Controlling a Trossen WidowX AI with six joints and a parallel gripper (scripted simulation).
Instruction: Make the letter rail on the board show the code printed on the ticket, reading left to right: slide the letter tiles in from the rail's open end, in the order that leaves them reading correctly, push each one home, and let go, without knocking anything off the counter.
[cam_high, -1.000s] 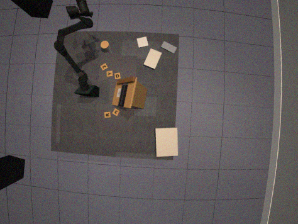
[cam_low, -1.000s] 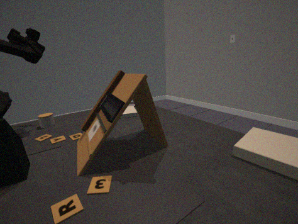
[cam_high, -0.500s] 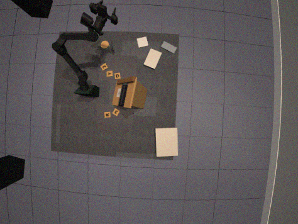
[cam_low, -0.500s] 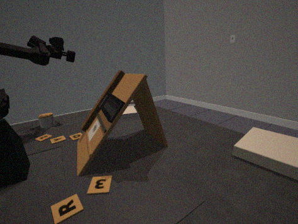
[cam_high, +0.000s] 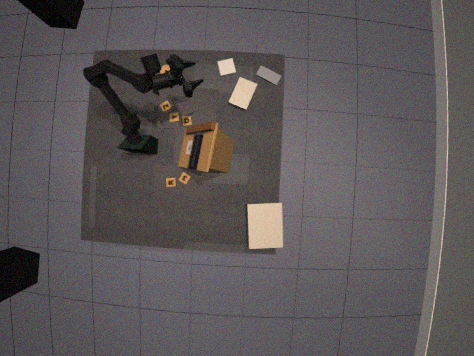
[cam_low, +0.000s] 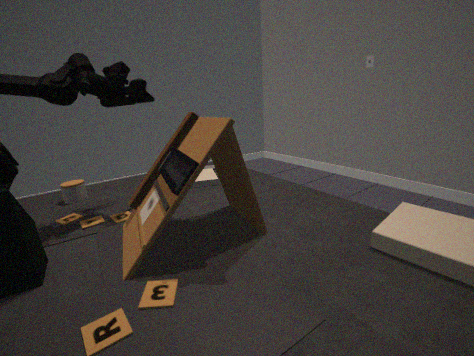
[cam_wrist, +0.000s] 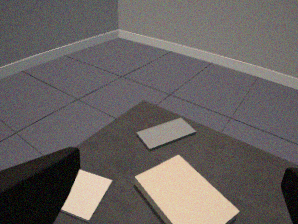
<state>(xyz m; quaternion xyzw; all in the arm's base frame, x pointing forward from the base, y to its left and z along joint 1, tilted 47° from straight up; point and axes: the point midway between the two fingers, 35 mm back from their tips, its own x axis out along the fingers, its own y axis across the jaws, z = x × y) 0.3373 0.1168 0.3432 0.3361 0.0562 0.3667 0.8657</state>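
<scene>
My gripper (cam_high: 198, 72) (cam_low: 140, 84) (cam_wrist: 181, 168) is open and empty, high above the counter's far middle part, beyond the loose tiles. The wooden board (cam_high: 207, 152) (cam_low: 206, 133) leans like an easel, with a dark strip (cam_high: 196, 151) (cam_low: 179, 170) and a white card (cam_high: 189, 147) (cam_low: 150, 205) on its sloped face; the card's print is unreadable. The R tile (cam_high: 171, 182) (cam_low: 106, 331) and E tile (cam_high: 184, 178) (cam_low: 158, 293) lie at its near side. The D tile (cam_high: 187, 120) (cam_low: 121, 216), A tile (cam_high: 174, 117) (cam_low: 92, 221) and another tile (cam_high: 165, 106) (cam_low: 69, 218), perhaps Z, lie beyond.
An orange-topped round container (cam_high: 165, 69) (cam_low: 73, 184) stands below the arm. A small cream block (cam_high: 226, 66) (cam_wrist: 87, 195), a larger one (cam_high: 243, 93) (cam_wrist: 187, 192) and a grey slab (cam_high: 269, 75) (cam_wrist: 166, 133) lie far right. A big cream block (cam_high: 265, 225) (cam_low: 430, 235) lies at the near-right edge.
</scene>
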